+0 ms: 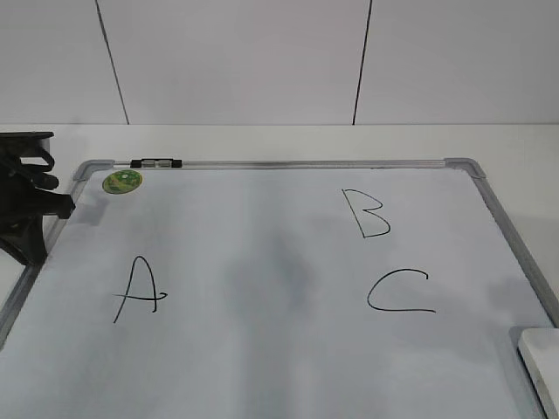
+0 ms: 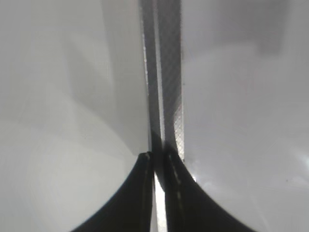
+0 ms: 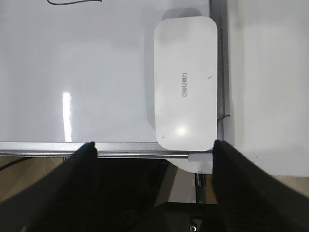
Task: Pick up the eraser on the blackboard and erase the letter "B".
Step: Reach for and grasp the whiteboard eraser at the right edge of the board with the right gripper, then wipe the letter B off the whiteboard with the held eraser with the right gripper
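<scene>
1. Blackboard (image 1: 262,349) lies flat on a white worktop (image 1: 262,140). It's really a white dry-erase board w/ a silver-grey frame and rounded grey corners.
2. Three black hand-drawn letters on it in the exterior view: letter "B" (image 1: 365,214) upper right, "C" (image 1: 399,291) just below it, "A" (image 1: 137,290) over on the left. All look intact, no smudging on the B.
3. Small round green sticker (image 1: 122,182) sits near the top-left corner, and there's a black-and-silver clip (image 1: 156,162) on the top frame rail right by it.
4. Eraser (image 3: 185,82) is a white rounded block w/ small grey lettering, lying flat at the board's near right corner, tight against the right frame rail. In the exterior view only a bit of it shows at the bottom-right edge.
5. Right gripper (image 3: 154,147) is wide open, fingers spread apart, hovering at the board's near edge just short of the eraser. Not touching it.
6. Left gripper (image 2: 158,162) is closed w/ nothing in it, tips pressed together. It's parked over the board's left frame rail, visible as the dark arm at the left edge of the exterior view.
</scene>
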Controlling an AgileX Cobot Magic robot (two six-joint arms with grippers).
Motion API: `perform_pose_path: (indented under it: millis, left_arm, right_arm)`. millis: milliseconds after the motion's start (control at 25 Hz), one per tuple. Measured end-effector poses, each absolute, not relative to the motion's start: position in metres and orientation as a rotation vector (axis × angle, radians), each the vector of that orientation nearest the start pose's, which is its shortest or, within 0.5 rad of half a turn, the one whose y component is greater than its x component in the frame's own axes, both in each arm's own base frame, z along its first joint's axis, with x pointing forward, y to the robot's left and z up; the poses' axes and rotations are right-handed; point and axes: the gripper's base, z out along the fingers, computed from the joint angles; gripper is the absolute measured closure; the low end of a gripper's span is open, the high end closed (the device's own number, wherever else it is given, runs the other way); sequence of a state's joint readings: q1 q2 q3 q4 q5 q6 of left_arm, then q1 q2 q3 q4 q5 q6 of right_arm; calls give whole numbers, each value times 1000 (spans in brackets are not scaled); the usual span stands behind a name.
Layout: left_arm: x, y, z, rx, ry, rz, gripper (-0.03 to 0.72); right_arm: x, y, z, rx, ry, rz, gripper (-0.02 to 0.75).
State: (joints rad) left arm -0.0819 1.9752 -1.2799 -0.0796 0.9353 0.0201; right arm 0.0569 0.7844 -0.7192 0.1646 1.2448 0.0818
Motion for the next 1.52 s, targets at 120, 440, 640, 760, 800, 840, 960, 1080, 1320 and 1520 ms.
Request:
perform_pose_path:
  millis: [120,440,640,760,800,840,960,1080,1320,1520]
  left_arm:
    - [366,-36,151,87,3113,-102,667]
    - [366,-36,151,84,3113,-102,668]
    - [366,-36,151,84,3113,-102,668]
    - [366,-36,151,84,3113,-102,668]
    - [366,-36,151,84,3113,-102,668]
    - [366,-36,151,84,3113,-102,668]
    - [366,-36,151,84,3113,-102,668]
    - [366,-36,151,84,3113,-102,668]
    - [366,-36,152,84,3112,-102,668]
    - [366,-36,152,84,3112,-102,668]
  right_arm:
    - [109,18,292,65,2801,228,169]
    - [123,17,282,100,2886,193,101]
    - [143,18,271,116,2906,189,87]
    - [156,18,261,126,2946,183,87]
    - [160,19,257,129,2960,181,87]
    - [165,19,252,134,2979,179,87]
    - [176,19,241,143,3016,173,87]
    - [186,20,228,135,3075,165,87]
    - [200,20,208,116,3125,158,87]
    - [209,22,195,103,3153,173,87]
